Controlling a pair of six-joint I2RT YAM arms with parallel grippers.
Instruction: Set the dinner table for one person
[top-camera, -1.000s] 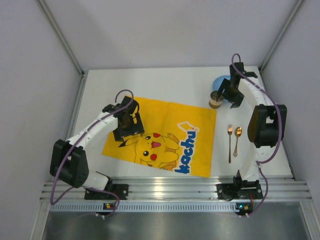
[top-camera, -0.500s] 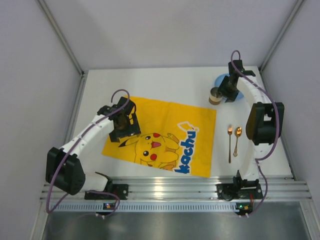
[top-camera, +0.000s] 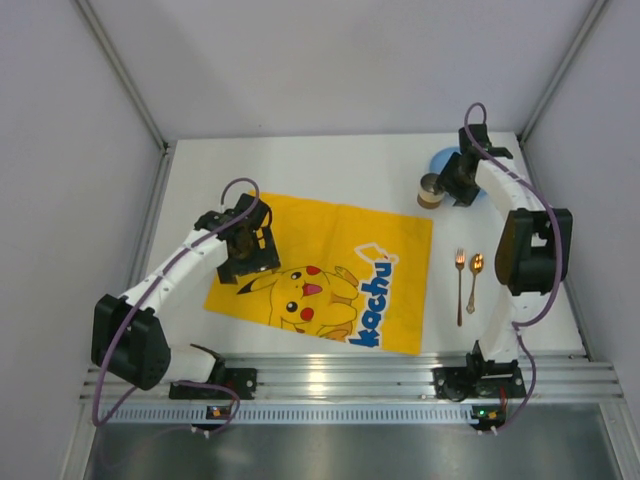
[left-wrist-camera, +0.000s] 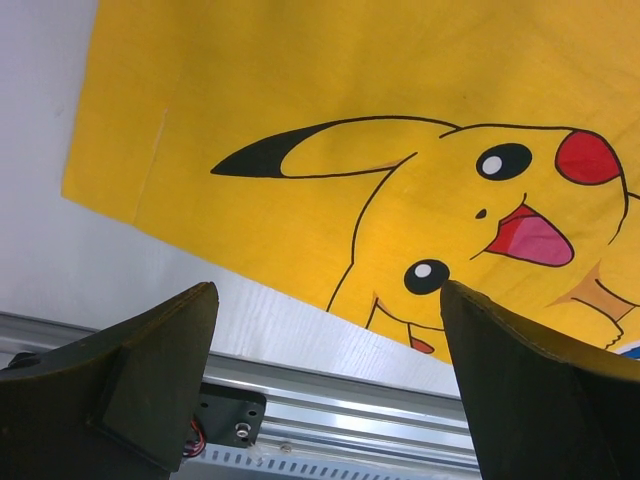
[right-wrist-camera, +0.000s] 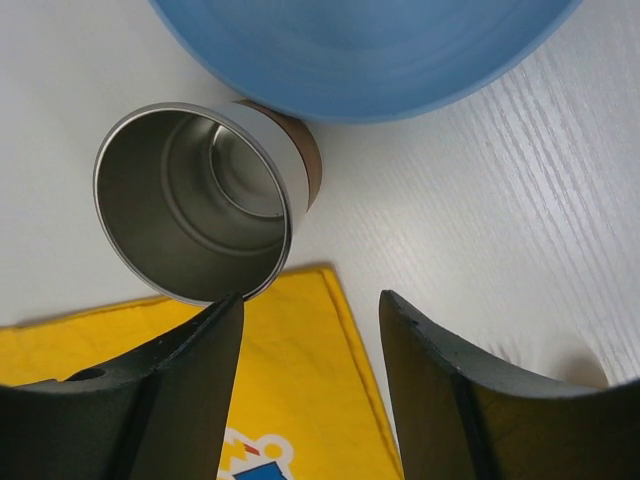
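The white dinner table (top-camera: 330, 170) carries a yellow Pikachu-print cloth (top-camera: 330, 272) spread flat in the middle. A steel cup with a brown base (top-camera: 432, 192) stands upright just off the cloth's far right corner, next to a blue plate (top-camera: 452, 162). A gold fork (top-camera: 460, 285) and gold spoon (top-camera: 473, 280) lie side by side right of the cloth. My right gripper (top-camera: 455, 182) is open and empty beside the cup (right-wrist-camera: 200, 200), over the plate's near edge (right-wrist-camera: 360, 60). My left gripper (top-camera: 248, 250) is open and empty above the cloth's left part (left-wrist-camera: 330, 150).
A silver slotted aluminium rail (top-camera: 340, 385) runs along the near edge, with both arm bases bolted on it. Grey walls close in the back and both sides. The rail also shows in the left wrist view (left-wrist-camera: 330, 420).
My right gripper has shifted slightly back and right, staying beside the cup. My left gripper moved a little left over the cloth. The cup and the plate have shifted slightly.
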